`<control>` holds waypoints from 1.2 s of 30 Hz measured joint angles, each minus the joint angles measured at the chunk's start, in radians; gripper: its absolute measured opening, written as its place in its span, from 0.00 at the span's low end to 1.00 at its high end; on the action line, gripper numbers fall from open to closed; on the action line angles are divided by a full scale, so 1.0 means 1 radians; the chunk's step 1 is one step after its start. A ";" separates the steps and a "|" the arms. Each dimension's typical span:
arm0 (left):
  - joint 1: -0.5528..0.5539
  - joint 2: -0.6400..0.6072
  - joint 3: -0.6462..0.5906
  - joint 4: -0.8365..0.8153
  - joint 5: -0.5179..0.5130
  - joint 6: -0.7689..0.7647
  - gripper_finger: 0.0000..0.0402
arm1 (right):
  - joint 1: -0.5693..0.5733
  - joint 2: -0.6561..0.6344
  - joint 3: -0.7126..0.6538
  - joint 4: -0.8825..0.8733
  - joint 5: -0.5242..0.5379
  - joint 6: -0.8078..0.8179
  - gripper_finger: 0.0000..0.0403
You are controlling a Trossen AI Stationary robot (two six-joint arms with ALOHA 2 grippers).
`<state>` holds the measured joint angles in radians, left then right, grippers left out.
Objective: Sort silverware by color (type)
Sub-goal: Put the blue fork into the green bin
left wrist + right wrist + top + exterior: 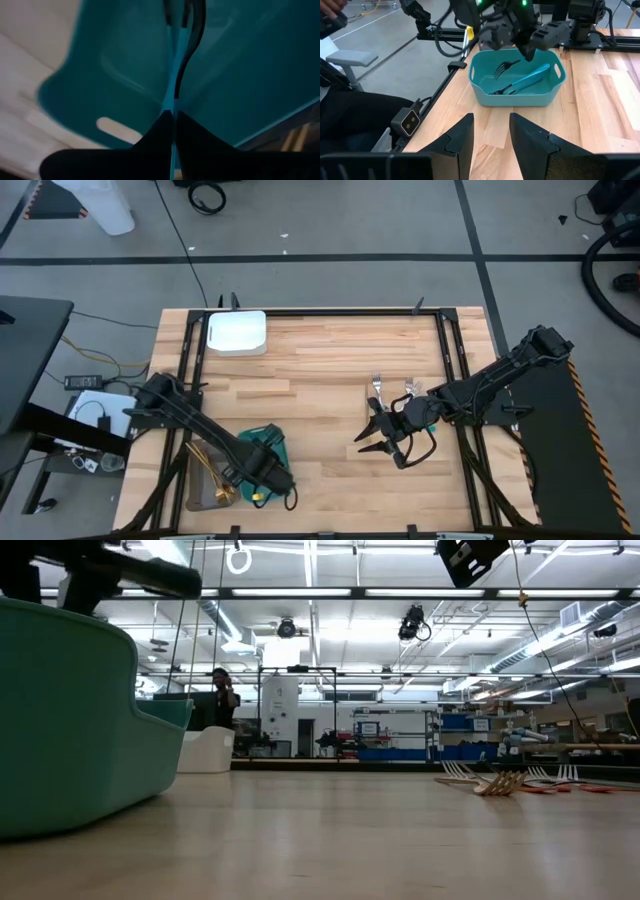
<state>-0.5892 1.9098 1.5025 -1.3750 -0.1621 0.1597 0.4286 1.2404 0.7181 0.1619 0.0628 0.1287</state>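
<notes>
Even, bright light falls from long ceiling lamps (330,592), which glare white in the low view. The desk (320,360) is evenly lit from above, with only soft, short shadows under the arms. In the low view the near teal tray (60,720) is blurred. The left wrist view is dim and smeared, the blue utensil (172,90) out of focus. The right wrist view is clear, bending slightly at its edges.

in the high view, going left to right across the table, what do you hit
grey tray with gold silverware → left gripper over the teal tray → right gripper, open → forks lying on the wood just beyond it. The white tray sits apart at the far edge.
</notes>
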 joint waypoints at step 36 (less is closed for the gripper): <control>-0.011 0.183 0.135 -0.013 0.044 0.026 0.04 | 0.000 0.000 0.000 0.001 -0.001 0.007 0.34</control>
<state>-0.5999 2.0924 1.6375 -1.3885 -0.1184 0.1860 0.4286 1.2407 0.7181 0.1627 0.0620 0.1360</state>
